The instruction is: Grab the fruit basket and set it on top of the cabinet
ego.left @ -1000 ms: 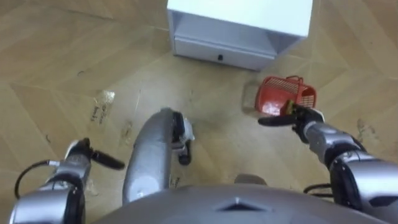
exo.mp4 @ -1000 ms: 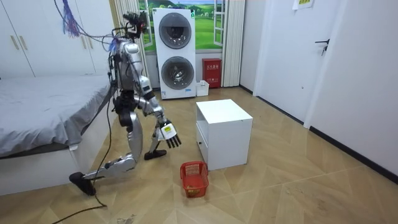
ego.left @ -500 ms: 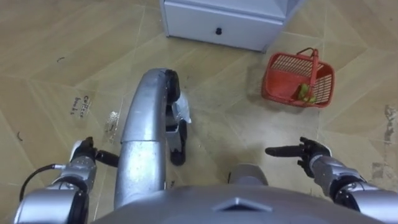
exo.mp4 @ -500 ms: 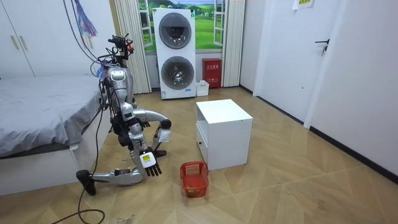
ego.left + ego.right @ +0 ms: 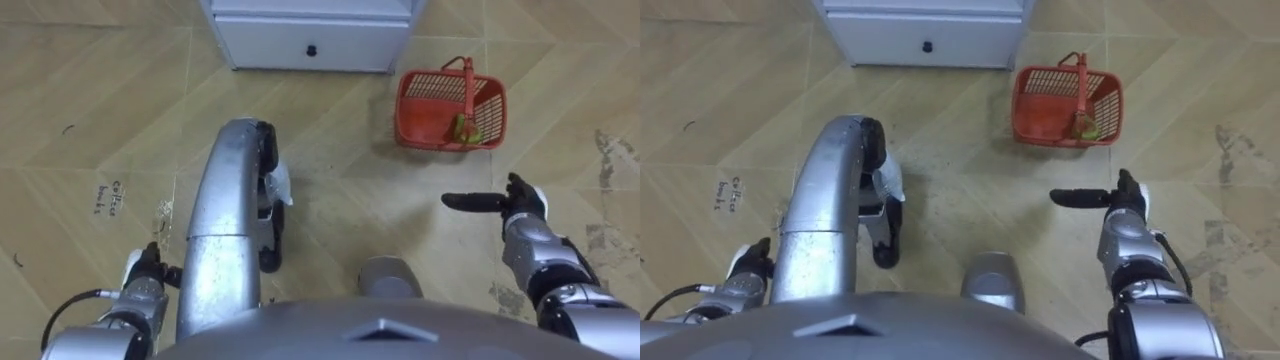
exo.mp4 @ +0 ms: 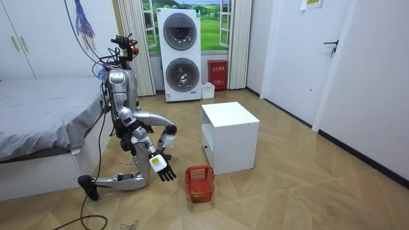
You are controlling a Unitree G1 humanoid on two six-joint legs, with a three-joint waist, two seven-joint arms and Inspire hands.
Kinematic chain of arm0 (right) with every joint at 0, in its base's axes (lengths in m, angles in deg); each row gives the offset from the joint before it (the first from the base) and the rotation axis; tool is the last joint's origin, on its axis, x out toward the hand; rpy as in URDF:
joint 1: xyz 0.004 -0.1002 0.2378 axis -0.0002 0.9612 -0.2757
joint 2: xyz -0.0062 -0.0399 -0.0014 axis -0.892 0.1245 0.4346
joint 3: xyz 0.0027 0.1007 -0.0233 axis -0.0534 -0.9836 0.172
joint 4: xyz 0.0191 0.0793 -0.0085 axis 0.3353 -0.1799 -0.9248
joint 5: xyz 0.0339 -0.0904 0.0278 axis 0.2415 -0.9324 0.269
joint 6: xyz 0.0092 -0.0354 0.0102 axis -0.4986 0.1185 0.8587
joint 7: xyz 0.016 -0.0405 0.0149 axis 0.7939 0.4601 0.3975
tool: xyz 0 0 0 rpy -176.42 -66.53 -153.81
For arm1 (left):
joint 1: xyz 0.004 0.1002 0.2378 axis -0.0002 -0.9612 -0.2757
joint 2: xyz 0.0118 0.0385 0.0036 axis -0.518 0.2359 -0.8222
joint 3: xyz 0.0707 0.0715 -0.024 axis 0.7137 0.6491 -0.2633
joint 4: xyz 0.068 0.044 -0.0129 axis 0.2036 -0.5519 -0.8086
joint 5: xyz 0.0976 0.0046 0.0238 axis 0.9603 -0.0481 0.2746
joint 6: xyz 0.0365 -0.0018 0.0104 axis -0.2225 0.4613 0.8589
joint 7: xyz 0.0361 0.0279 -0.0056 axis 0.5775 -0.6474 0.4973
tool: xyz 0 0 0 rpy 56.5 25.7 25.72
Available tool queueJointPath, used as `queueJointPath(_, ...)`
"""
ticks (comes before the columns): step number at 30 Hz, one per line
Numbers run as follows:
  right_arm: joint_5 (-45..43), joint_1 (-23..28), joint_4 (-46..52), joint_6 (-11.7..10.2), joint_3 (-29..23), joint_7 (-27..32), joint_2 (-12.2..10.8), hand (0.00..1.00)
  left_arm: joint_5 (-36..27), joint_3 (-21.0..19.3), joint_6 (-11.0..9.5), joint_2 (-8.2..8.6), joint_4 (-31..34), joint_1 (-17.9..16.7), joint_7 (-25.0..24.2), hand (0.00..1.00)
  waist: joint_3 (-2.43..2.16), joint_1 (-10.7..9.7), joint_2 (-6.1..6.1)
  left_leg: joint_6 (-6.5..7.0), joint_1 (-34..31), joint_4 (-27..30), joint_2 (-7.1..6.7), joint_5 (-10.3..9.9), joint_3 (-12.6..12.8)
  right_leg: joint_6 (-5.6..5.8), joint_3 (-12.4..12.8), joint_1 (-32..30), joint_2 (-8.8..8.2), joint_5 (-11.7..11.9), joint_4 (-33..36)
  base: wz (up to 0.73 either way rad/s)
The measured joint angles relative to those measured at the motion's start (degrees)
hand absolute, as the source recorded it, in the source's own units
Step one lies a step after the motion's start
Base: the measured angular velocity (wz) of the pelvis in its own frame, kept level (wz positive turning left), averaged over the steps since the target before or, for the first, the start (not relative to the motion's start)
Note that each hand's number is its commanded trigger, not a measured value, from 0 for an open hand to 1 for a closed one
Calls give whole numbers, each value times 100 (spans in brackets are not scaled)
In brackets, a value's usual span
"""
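**Basket ahead and to my right, right hand not yet on it**

In the room view I kneel on one knee on the wooden floor between the bed (image 6: 45,108) and the white cabinet (image 5: 310,45), facing the cabinet's drawer front.

The red fruit basket (image 5: 418,105) stands on the floor just off the cabinet's front corner on my right side, close to it but not touching. Its long axis runs across my view, roughly in line with the drawer front. The handle (image 5: 468,85) stands upright and arches over the short way, pointing from me toward the cabinet.

My right hand (image 5: 518,205) hangs farther from the cabinet than the basket does, clearly apart from it and a little to its right. Its fingers are straight and spread, holding nothing. To reach the handle it must go forward and slightly left.

My left hand (image 5: 150,272) is low at my side, well away from the cabinet; I cannot tell how its fingers lie. The right is plainly the nearer one.

Something small and yellow-green, probably fruit (image 5: 462,128), lies in the basket's right end.
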Motion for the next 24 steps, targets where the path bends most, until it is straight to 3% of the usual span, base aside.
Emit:
queueJointPath(10,-68,-189,71,-190,-9,218,5,0,3,20,-201,-41,-5,-115,15,0,26,50,4,-60,-24,-60,-88,31,-21,2,-21,-23,-31,-1,12,1)
queueJointPath(13,-3,-333,74,-255,-10,340,31,0,1,208,-228,-70,-26,-137,33,0,48,108,35,-61,-32,-62,-94,31,-20,2,-60,-21,-35,-1,11,0)
queueJointPath(16,101,-419,84,-331,-9,371,101,0,0,280,-251,-94,-30,-183,33,0,93,196,104,-65,-57,-62,-117,33,-26,2,-54,-32,-33,0,3,4)
queueJointPath(18,275,-523,83,-334,-9,372,191,0,-10,339,-251,-123,-92,-181,32,0,92,236,146,-99,-102,-97,-204,57,-20,3,-95,-54,-89,0,-9,11)
queueJointPath(24,417,-831,-82,-350,-6,287,271,0,-16,362,-205,-225,-143,-225,-12,0,110,513,198,-118,-191,-142,-219,82,-12,1,-198,-139,-116,0,-19,7)
